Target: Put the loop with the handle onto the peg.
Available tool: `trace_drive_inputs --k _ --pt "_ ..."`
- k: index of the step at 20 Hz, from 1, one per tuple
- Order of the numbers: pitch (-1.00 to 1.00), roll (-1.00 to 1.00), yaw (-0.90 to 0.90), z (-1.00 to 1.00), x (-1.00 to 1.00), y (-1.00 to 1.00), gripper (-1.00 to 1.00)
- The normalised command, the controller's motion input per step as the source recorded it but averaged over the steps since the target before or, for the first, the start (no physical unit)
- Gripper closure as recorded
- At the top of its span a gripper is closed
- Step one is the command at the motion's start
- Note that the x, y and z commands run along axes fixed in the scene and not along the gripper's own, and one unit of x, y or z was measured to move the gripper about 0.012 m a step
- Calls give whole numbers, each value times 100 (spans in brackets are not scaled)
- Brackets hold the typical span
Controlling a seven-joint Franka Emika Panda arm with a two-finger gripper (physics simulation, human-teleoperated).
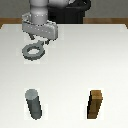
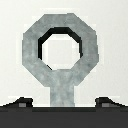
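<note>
The loop with the handle (image 1: 32,51) is a flat gray ring lying on the white table toward the exterior view's left, at the far side. It fills the wrist view (image 2: 61,50), with its stubby handle (image 2: 62,92) pointing toward the gripper. My gripper (image 1: 40,42) hovers low over the handle. It is open, and its two fingertips (image 2: 22,103) stand wide apart on either side of the handle without touching it. The peg (image 1: 33,103) is an upright gray cylinder at the near side on the exterior view's left, well away from the ring.
A brown wooden block (image 1: 96,104) stands upright at the near side on the exterior view's right, level with the peg. The robot's base (image 1: 70,10) is at the table's far edge.
</note>
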Motion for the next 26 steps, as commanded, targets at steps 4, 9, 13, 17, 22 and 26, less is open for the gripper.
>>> trace_drive_inputs --k 4,9,13,17,22,26 --pt "0 0 0 -50 0 0 -100" --pt "0 0 0 0 0 0 100" --pt "0 0 0 25 0 0 100" --pt "0 0 0 75 0 0 100" --pt "0 0 0 60 40 0 100" --pt "0 0 0 0 100 0 100"
